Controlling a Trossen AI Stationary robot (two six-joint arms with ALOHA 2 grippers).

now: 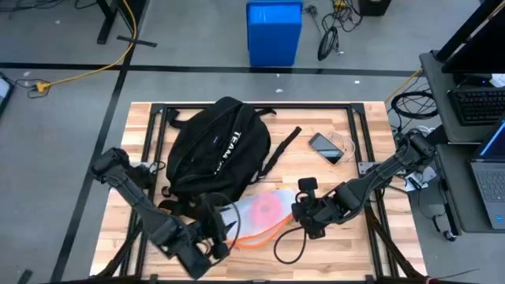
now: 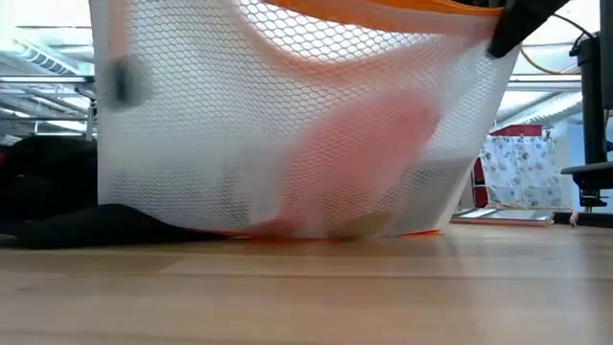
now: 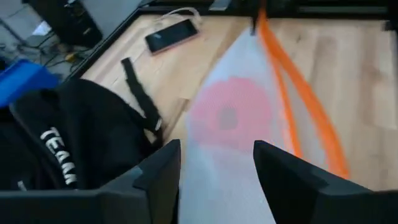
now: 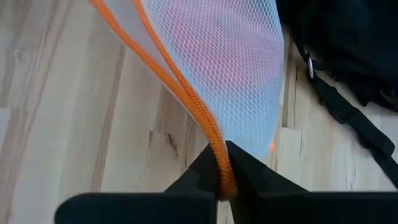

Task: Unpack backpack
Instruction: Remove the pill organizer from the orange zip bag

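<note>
1. While both arms sit low at the near side of the tabletop (image 1: 347,237), the backpack (image 1: 215,150) lies flat toward the far-left part of it, white "TEAM" lettering facing up.
2. Backpack straps: one black strap (image 1: 282,147) trails off its right side toward the phone; more straps bunch at the pack's near edge by the L arm.
3. White mesh bag (image 1: 260,214) w/ orange cord edging lies just in front of the pack, between the two grippers. Something pink shows through the mesh; can't tell what it is.
4. Right gripper (image 4: 224,186): fingers pressed together, pinching the orange cord (image 4: 186,99) of the mesh bag. Wrist view shows the cord running straight into the closed fingertips. Mesh hangs taut from that point.
5. Left gripper (image 3: 216,171): fingers spread, mesh bag lying in the gap between them. Not clamped on anything that I can see. Sits at the bag's left end, right next to the pack's near edge.
6. Low view: mesh bag (image 2: 306,134) fills most of the frame, lifted at the top, bottom edge touching the wood. Black fabric of the pack (image 2: 86,225) lies behind on the left.
7. Phone (image 1: 325,147) rests screen-up on the far-right part of the tabletop, well apart from the bag, near the strap's end.
8. Off the table: blue bin (image 1: 274,31) on the floor beyond the far edge; laptop (image 1: 489,170) on a side desk to the right.
</note>
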